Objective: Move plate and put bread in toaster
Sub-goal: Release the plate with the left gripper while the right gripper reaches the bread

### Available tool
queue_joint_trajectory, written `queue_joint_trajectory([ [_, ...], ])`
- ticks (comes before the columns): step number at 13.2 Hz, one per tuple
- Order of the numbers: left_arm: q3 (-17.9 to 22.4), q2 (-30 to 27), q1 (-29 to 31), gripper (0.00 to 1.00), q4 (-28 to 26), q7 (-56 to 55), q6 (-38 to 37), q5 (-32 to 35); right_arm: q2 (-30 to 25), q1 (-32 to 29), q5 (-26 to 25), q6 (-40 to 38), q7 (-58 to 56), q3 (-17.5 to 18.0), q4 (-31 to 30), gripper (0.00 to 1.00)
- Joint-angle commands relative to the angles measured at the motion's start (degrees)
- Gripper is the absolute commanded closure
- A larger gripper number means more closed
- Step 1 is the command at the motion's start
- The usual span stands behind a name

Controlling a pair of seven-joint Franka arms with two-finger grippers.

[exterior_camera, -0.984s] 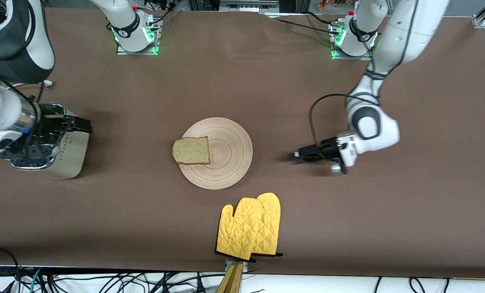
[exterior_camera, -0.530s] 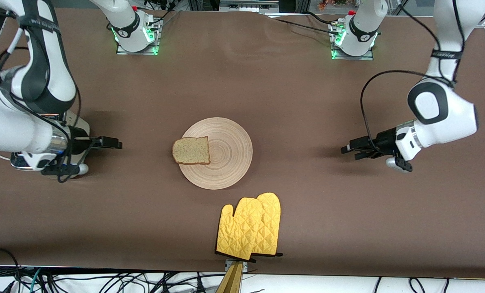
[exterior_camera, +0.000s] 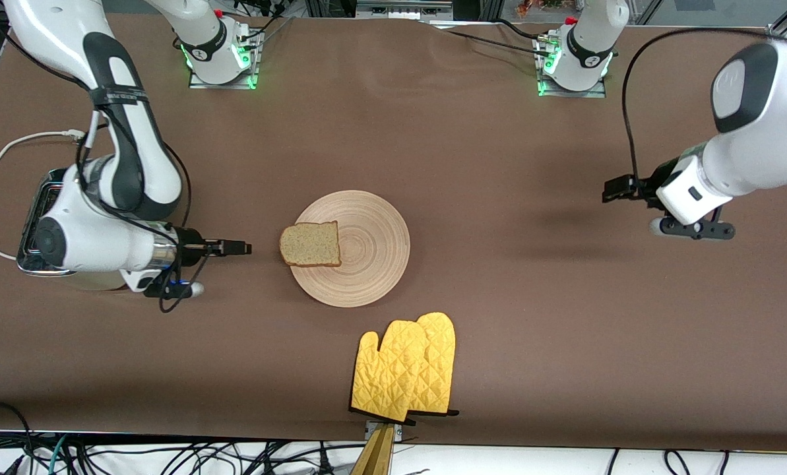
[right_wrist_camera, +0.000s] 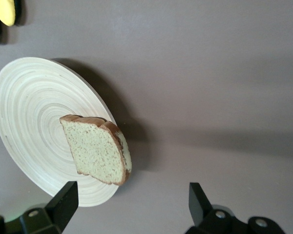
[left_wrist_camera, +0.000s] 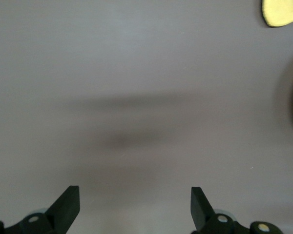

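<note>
bread (exterior_camera: pixel 310 244): soft, light, crumbly, overhanging plate (exterior_camera: pixel 360 247) rim toward toaster (exterior_camera: pixel 40 224) | I'd pinch the overhanging crust | right gripper (exterior_camera: pixel 243 248) just beside it, wide open, empty | left gripper (exterior_camera: pixel 614 189) open, empty, moving away

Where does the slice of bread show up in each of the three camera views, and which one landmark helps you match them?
Front view: the bread lies on the plate's edge toward the right arm's end, overhanging it.
Left wrist view: no bread; mostly bare table.
Right wrist view: the bread lies on the plate's rim, ahead of the open right end effector.
Shared landmark: the yellow oven mitts, a corner in both wrist views.
</note>
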Motion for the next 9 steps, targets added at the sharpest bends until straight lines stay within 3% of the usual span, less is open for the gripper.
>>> queue_joint_trajectory([
  [1,-1.2,1.1,-2.4,0.0,6.6,-7.8,-4.7,6.0,-0.1,-0.2,1.1,4.4,-1.5,2.2,-3.9,0.0],
  [9,-0.3,0.8,3.7,0.0,10.1,-7.8,-6.9,2.4,4.6,0.3,1.2,7.5,-2.9,5.0,-4.2,0.0],
])
